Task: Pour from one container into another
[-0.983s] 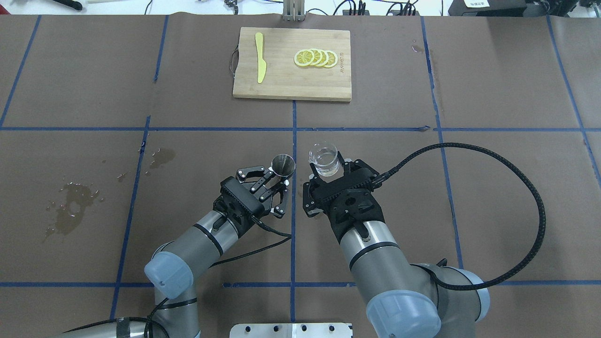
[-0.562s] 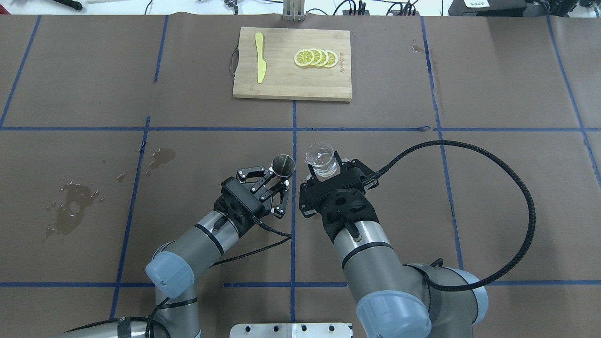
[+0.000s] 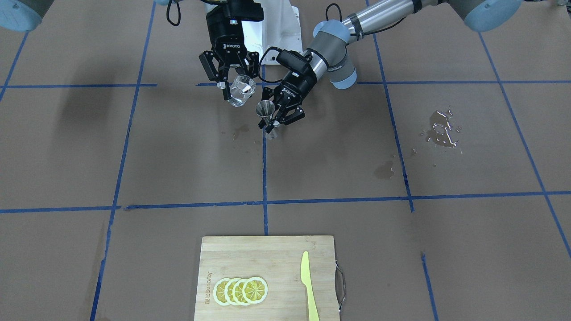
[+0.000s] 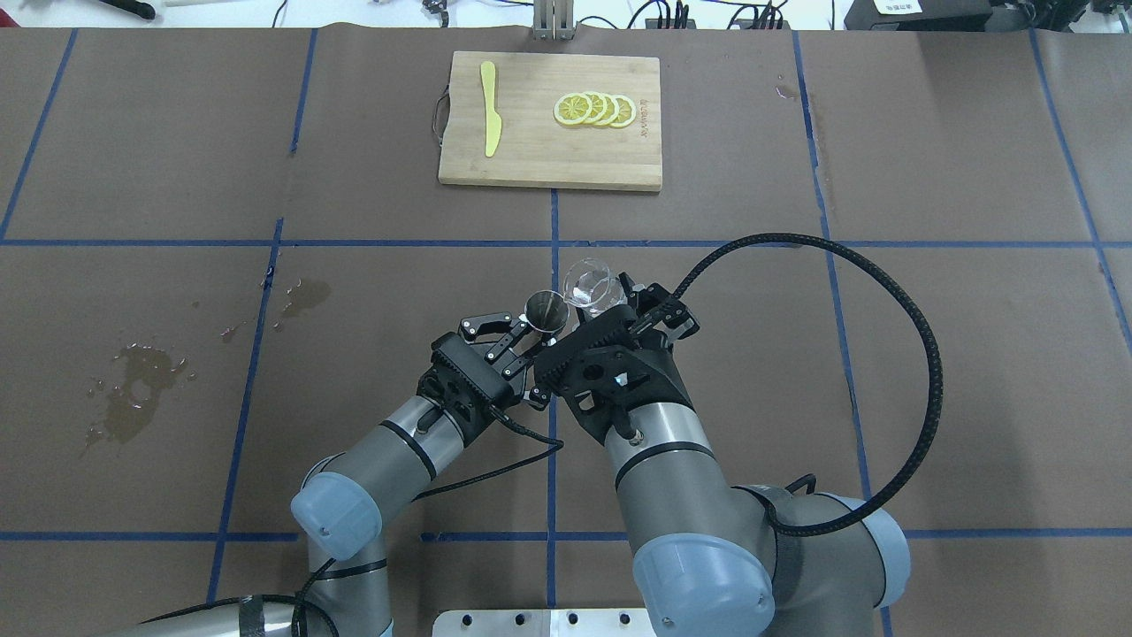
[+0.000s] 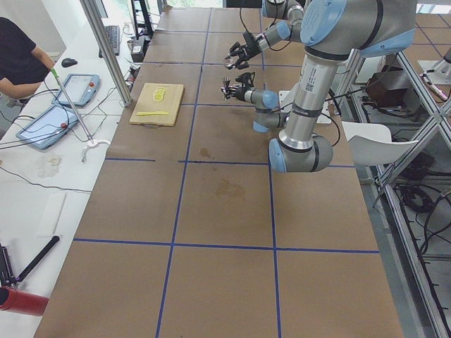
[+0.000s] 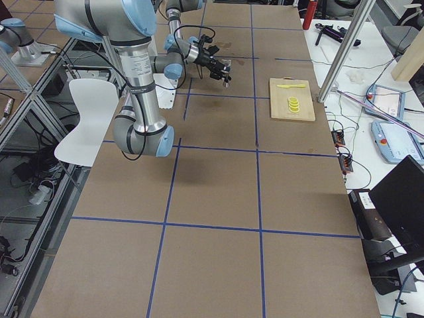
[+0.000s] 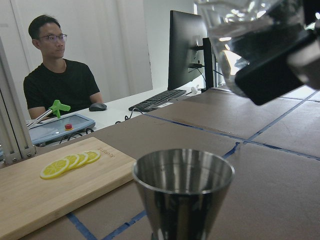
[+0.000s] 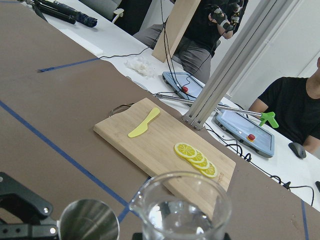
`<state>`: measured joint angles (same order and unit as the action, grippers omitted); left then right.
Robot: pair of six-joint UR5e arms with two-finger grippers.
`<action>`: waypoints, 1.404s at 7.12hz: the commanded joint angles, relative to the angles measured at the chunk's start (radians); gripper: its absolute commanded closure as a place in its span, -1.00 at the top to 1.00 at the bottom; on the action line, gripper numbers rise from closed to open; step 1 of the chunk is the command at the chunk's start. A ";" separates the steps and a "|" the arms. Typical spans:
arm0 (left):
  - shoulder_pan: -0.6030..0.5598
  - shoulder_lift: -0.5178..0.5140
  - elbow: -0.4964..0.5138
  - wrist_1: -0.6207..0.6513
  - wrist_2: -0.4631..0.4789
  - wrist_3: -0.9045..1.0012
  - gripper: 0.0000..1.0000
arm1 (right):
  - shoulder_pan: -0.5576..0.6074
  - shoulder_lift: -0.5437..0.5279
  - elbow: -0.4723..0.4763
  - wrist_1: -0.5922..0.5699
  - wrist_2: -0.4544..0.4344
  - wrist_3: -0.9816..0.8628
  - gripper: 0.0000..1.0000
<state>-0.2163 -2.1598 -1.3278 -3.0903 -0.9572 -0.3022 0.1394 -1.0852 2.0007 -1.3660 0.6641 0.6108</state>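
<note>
The steel jigger (image 4: pixel 546 310) stands upright off the table near its middle, with my left gripper (image 4: pixel 533 341) shut on its lower part. Just to its right, my right gripper (image 4: pixel 619 305) is shut on the small clear glass cup (image 4: pixel 591 285). The cup holds clear liquid and leans toward the jigger, its lip by the jigger's rim. From the front, the cup (image 3: pixel 241 92) in the right gripper (image 3: pixel 236 87) hangs slightly higher than the jigger (image 3: pixel 266 109) in the left gripper (image 3: pixel 274 117). The right wrist view has the cup (image 8: pixel 182 215) and jigger mouth (image 8: pixel 89 220) side by side. No stream shows.
A wooden cutting board (image 4: pixel 531 159) with lemon slices (image 4: pixel 594 109) and a yellow knife (image 4: pixel 489 106) lies at the table's far edge. Wet stains (image 4: pixel 133 385) mark the paper on the left. A black cable (image 4: pixel 920 354) loops to the right of the right arm. A person (image 7: pixel 57 75) sits beyond the table.
The right arm has swung left, bringing the cup up against the jigger's rim and tipping it that way. The left gripper with the jigger shifted slightly right.
</note>
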 commanded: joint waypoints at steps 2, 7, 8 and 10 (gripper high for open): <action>0.002 -0.008 0.010 -0.025 0.000 0.000 -1.00 | 0.020 0.004 -0.002 -0.002 0.002 -0.057 -1.00; 0.003 -0.015 0.009 -0.028 0.000 0.000 -1.00 | 0.031 0.039 -0.002 -0.094 0.002 -0.147 -1.00; 0.003 -0.017 0.007 -0.028 0.000 -0.002 -1.00 | 0.031 0.039 -0.002 -0.114 0.002 -0.167 -1.00; 0.003 -0.020 0.007 -0.028 0.000 0.000 -1.00 | 0.031 0.039 -0.002 -0.116 0.002 -0.198 -1.00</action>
<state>-0.2133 -2.1785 -1.3204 -3.1186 -0.9572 -0.3032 0.1699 -1.0463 1.9989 -1.4789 0.6657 0.4351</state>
